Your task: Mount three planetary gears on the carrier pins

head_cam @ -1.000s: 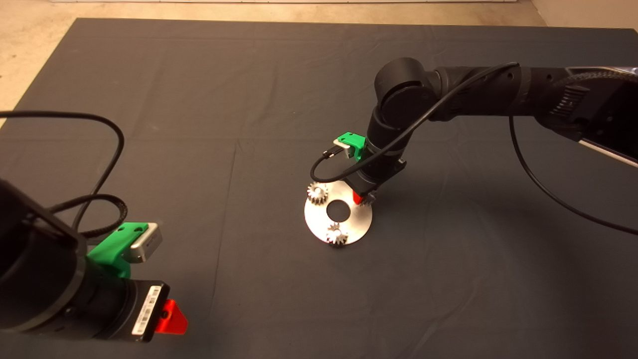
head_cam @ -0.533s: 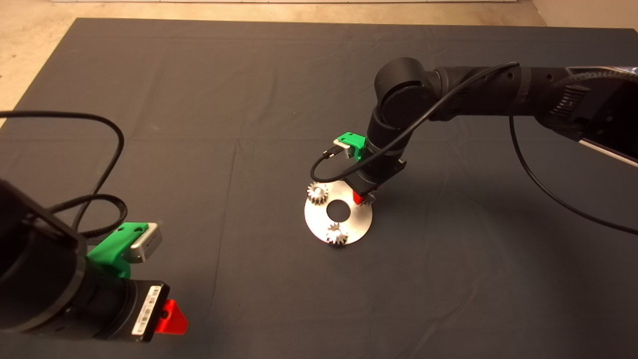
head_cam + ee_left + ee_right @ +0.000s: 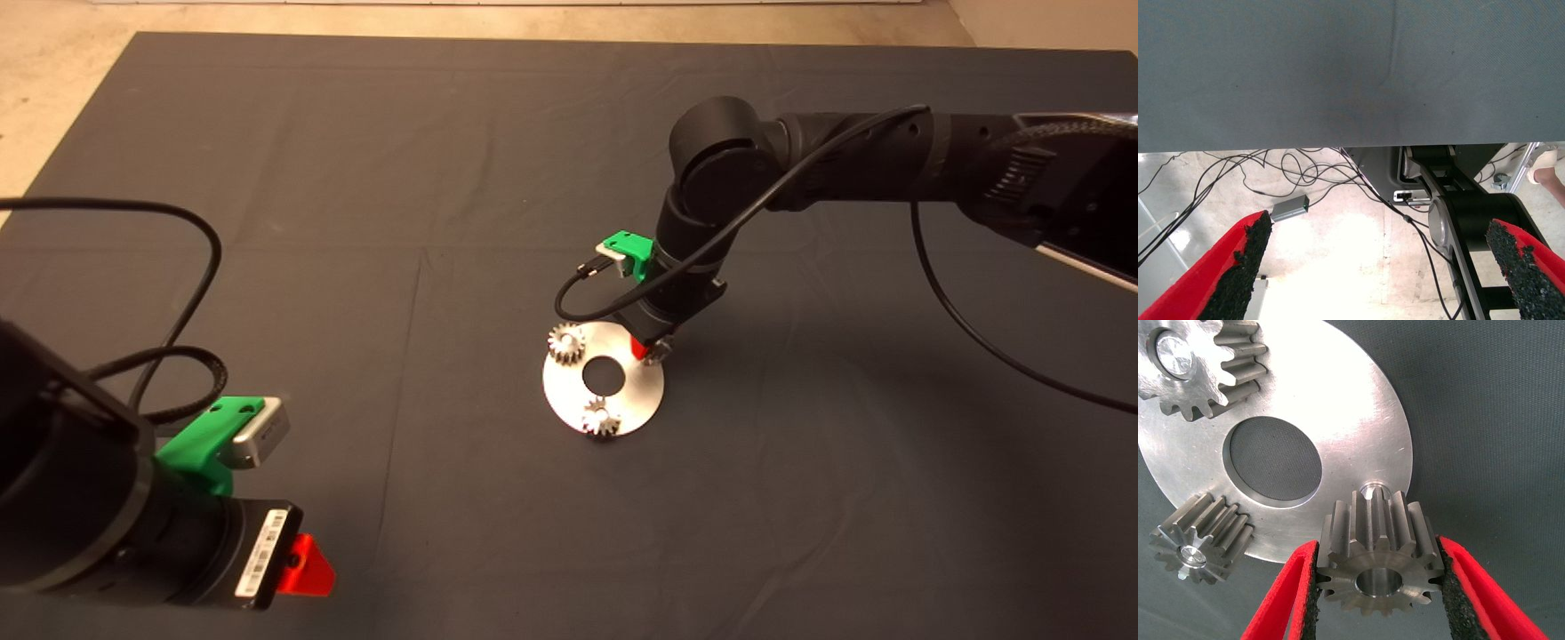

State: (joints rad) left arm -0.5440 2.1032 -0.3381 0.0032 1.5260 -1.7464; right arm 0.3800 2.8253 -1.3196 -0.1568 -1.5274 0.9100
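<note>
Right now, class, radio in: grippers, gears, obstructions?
Right gripper shut on third gear, above the bare pin. Two gears seated. Left gripper parked, open. No obstruction seen.

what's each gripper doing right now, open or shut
Left gripper: open, holding nothing, parked at the mat's lower left edge.
Right gripper: shut on the third planetary gear, above the disc by the free carrier pin.

Robotics lab, dark mat (image 3: pixel 267 133) on a table, loose cables (image 3: pixel 1298 170) across a pale concrete floor (image 3: pixel 1338 247)
</note>
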